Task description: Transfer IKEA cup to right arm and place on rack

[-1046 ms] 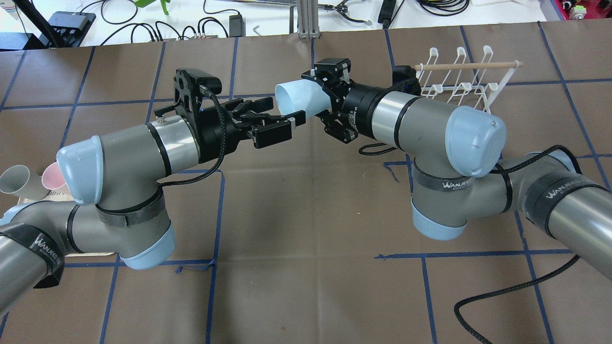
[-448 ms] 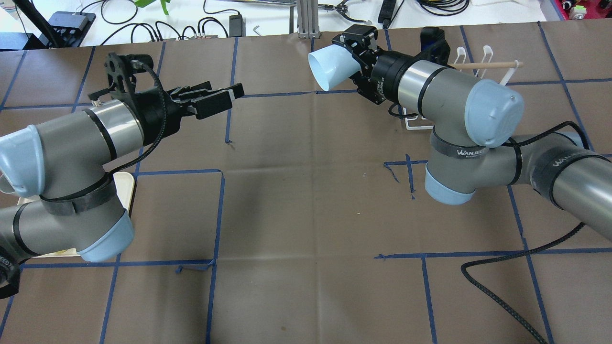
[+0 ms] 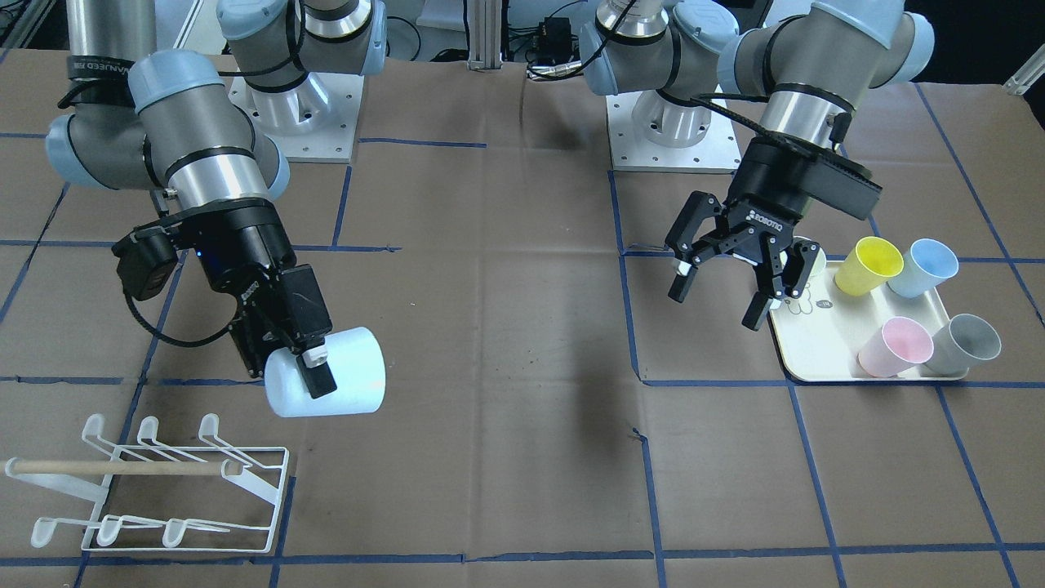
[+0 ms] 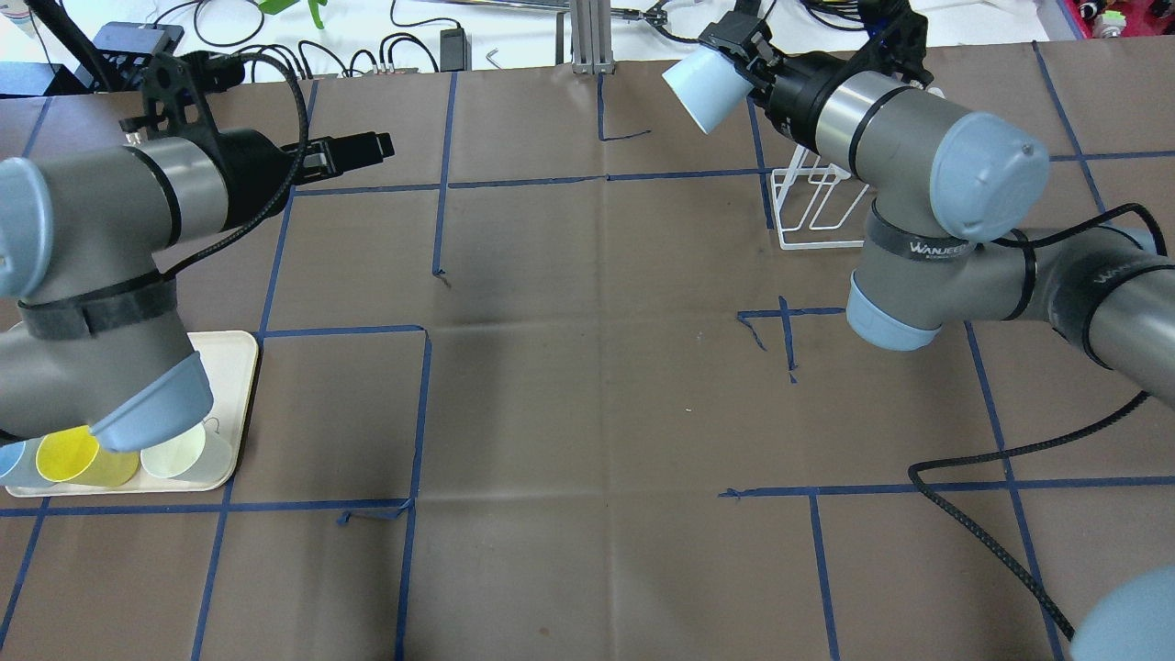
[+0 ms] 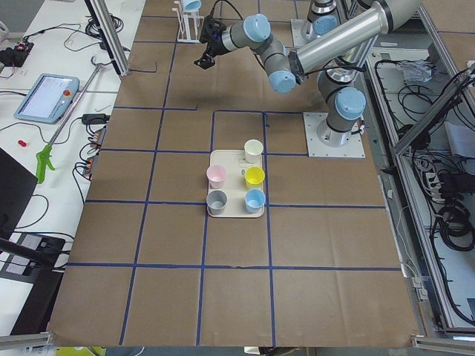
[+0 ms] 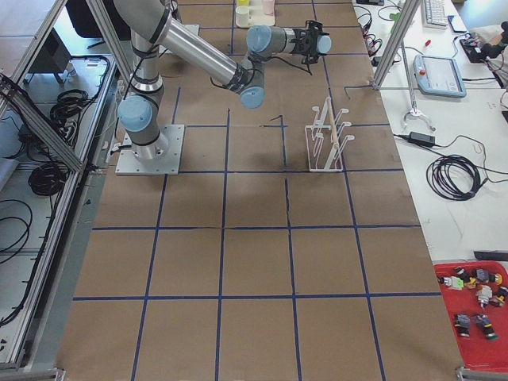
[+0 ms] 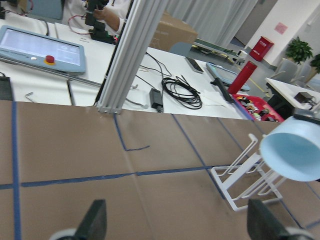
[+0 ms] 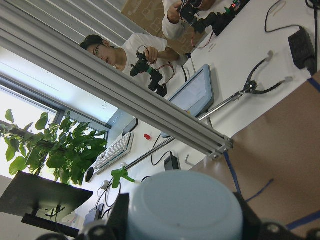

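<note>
Both arms have swung apart — the right gripper, clamped on the pale blue cup, holds it sideways near the rack at the table's far right corner, likely to hook a prong; the left gripper, jaws apart and empty, clears leftward.

Rack: in the overhead view only the near end of its white wire frame shows; prongs and dowel lie hidden behind the right arm. Tray: largely covered by the left arm, the yellow cup part-hidden, a blue cup cut by the left edge. Pale blue cup: cut by the left wrist view's right edge and the right wrist view's bottom edge.
</note>
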You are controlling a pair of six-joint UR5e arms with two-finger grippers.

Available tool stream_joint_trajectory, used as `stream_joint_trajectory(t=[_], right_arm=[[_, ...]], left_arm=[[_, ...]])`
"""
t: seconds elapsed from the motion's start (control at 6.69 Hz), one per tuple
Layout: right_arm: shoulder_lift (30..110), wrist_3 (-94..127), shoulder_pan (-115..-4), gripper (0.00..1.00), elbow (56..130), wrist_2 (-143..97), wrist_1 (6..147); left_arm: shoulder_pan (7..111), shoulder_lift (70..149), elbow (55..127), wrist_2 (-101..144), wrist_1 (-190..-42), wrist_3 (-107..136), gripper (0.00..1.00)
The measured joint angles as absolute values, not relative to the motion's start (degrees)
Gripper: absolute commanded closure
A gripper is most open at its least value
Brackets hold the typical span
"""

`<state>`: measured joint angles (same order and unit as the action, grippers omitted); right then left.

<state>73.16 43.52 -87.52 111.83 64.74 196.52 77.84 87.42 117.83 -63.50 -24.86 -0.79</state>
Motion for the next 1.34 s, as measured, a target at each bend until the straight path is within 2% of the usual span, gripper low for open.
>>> stream_joint_trajectory(t=[0.6, 0.75, 1.05, 1.34], right_arm=[[64.51, 11.56, -82.16, 0.85, 106.47, 69.30, 207.66], [61.74, 7.29, -81.56, 0.85, 104.86, 69.33, 209.46], [57.40, 3.45, -80.98, 0.85, 103.59, 69.65, 211.90], [55.58, 1.45, -79.68, 0.86, 103.74, 69.72, 211.88]], left_arm=[[84.13, 88.74, 93.89, -86.62, -79.92, -0.94, 0.00], [84.77, 88.74, 89.94, -88.89, -89.29, -0.99, 0.00], [86.71, 88.75, 87.99, -90.40, -94.07, 0.32, 0.00], [88.54, 88.96, 89.24, -90.23, -92.63, 1.77, 0.00]])
